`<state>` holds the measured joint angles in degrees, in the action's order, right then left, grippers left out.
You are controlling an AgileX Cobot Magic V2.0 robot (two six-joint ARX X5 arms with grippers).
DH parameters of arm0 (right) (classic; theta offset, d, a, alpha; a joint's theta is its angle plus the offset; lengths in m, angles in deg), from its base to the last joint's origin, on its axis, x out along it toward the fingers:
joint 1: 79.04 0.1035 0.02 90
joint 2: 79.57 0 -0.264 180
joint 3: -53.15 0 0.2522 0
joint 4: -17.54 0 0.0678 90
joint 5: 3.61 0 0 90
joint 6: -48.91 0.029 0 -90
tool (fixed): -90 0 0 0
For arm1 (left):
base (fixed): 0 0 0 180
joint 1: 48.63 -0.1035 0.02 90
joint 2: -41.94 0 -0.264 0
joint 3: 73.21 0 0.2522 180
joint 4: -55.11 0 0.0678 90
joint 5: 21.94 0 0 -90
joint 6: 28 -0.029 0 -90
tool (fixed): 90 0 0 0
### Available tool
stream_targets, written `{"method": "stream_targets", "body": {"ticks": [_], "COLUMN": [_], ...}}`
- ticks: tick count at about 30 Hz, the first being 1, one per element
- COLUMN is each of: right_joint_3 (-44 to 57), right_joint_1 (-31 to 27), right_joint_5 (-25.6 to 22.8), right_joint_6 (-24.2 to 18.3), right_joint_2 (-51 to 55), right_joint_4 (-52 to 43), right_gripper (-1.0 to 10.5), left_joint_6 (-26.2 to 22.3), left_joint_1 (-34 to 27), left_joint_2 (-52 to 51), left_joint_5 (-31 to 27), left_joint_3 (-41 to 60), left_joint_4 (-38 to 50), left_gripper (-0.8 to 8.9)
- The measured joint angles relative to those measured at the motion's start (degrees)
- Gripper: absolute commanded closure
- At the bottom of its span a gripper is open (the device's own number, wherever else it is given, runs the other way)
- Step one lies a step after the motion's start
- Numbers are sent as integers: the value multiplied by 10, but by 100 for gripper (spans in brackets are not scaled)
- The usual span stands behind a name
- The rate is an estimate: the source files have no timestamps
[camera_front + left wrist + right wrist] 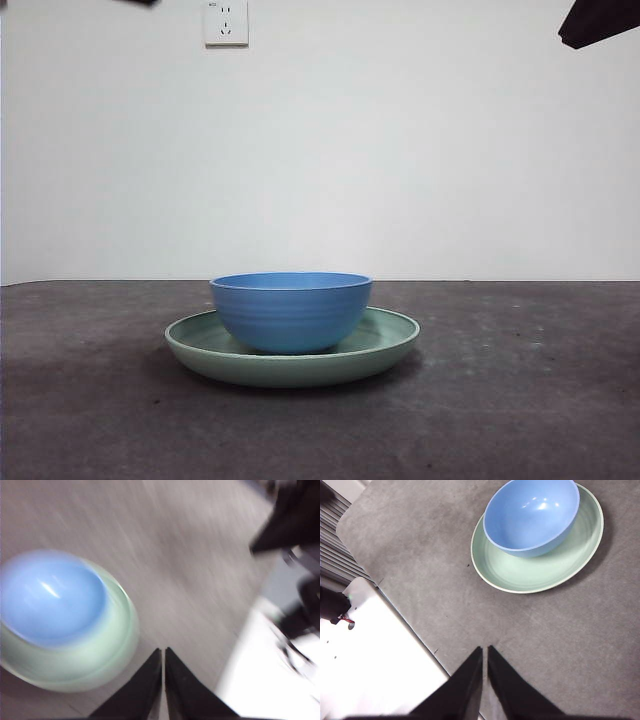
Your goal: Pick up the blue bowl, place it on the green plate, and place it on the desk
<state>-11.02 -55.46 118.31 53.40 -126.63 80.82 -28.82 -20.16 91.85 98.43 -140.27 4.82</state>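
Well clear of both grippers, on the desk (pixel 520 400), we found the blue bowl (pixel 291 312) sitting upright inside the green plate (pixel 385 348), its base resting on the plate's floor and set about in the centre. Our left gripper (pixel 163 652) had its two black jaws pressed together, tips nearly touching and holding nothing; the bowl (pixel 50 595) and plate (pixel 107 650) lay off to one side of those tips, near but apart from them, badly smeared by motion blur in that wrist view. Our right gripper (pixel 484 651) likewise had its jaws closed on nothing, and the bowl (pixel 532 515) on the plate (pixel 530 572) lay well ahead of its tips across a stretch of bare desk (pixel 570 645).

The bowl was round and medium blue, with faint horizontal ridges on its outer wall and a smooth, slightly glossy inside that caught small highlights. It stood taller and narrower than the plate. The plate was wide, shallow and pale sage green, with a low raised rim and faint concentric rings on its floor. The desk was matte, dark grey-brown and mottled, with pale scuffs. In the front view a black arm tip (pixel 598 22) showed at one top corner; it was our right gripper's. A white wall socket (pixel 226 22) sat on the pale wall behind.
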Motion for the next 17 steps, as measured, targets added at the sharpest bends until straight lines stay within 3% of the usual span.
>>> {"method": "stream_targets", "body": {"ticks": [10, 17], "right_joint_3": [0, 0], "right_joint_1": [0, 0], "right_joint_5": [0, 0], "right_joint_6": [0, 0], "right_joint_2": [0, 0], "right_joint_4": [0, 0], "right_gripper": [936, 936], "left_joint_6": [-34, -42], "left_joint_1": [-185, -248], "left_joint_2": [-156, -279], "left_joint_5": [-140, -273], "left_joint_3": [52, 181], "left_joint_4": [218, 323], "left_gripper": [804, 804]}}
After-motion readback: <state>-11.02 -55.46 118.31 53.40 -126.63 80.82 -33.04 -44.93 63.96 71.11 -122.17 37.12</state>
